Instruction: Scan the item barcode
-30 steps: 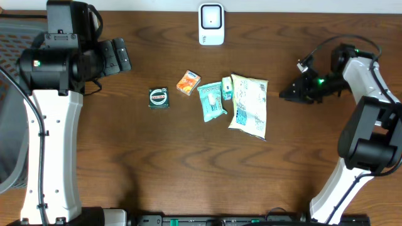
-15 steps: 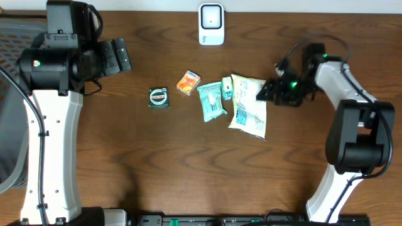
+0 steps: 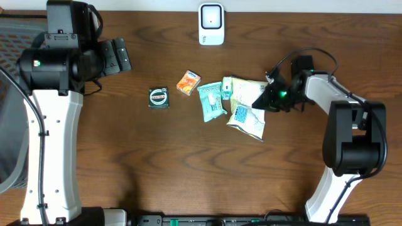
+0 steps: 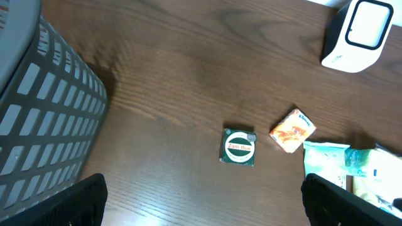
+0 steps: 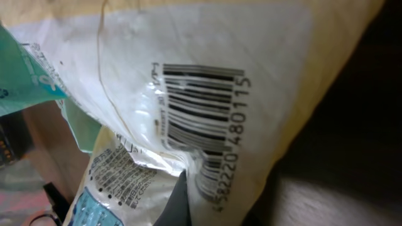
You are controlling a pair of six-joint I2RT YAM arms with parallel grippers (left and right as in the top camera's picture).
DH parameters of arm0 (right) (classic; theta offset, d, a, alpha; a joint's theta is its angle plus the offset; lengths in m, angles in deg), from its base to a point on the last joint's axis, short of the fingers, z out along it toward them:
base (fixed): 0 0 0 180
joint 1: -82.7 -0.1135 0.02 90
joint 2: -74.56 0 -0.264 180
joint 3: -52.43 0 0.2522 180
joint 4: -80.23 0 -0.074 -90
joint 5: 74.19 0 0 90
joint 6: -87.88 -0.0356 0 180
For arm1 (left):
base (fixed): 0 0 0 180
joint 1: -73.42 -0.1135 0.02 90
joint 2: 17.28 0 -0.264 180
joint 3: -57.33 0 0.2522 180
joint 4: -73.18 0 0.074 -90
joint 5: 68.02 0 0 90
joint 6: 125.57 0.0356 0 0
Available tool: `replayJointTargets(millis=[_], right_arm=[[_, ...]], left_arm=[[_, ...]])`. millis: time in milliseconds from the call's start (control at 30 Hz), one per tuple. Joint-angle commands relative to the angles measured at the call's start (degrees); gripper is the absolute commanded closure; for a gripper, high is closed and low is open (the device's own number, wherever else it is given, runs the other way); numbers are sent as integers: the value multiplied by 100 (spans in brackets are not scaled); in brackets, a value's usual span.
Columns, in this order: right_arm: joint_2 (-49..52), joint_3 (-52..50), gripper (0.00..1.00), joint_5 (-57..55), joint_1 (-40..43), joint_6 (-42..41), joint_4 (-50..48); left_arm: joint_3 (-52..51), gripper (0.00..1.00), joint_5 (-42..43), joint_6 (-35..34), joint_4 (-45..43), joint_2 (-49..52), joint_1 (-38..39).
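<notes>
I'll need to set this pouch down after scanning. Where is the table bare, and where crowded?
Bare: the table front, below green tin and yellow pouch; between tin and left gripper. Crowded: orange packet through the pouch, close together, right gripper there.

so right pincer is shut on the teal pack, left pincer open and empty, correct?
Not the teal pack: the right pincer is shut on the pale yellow bag beside it, near its barcode, as the right wrist view shows. The left pincer is open and empty, as you said.
</notes>
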Motion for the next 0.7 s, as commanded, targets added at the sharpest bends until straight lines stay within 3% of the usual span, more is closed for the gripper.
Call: replayJointTargets(millis=[0,233,433,667], right_arm=[[-553,619,99,-1010,133,-57,328],[-1637,1235,99,-4592,-341,-245,1202],[-1692,1113,99,-7997,-933,-1329,1742],[-1198,905,99,-8939,-1016,-1563,1705]], left_arm=[[-4,2,-31,15,17,28,2],[-4,2,-31,15,17,28,2],[-4,2,-31,15,17,28,2],[-4,2,-31,15,17,28,2]])
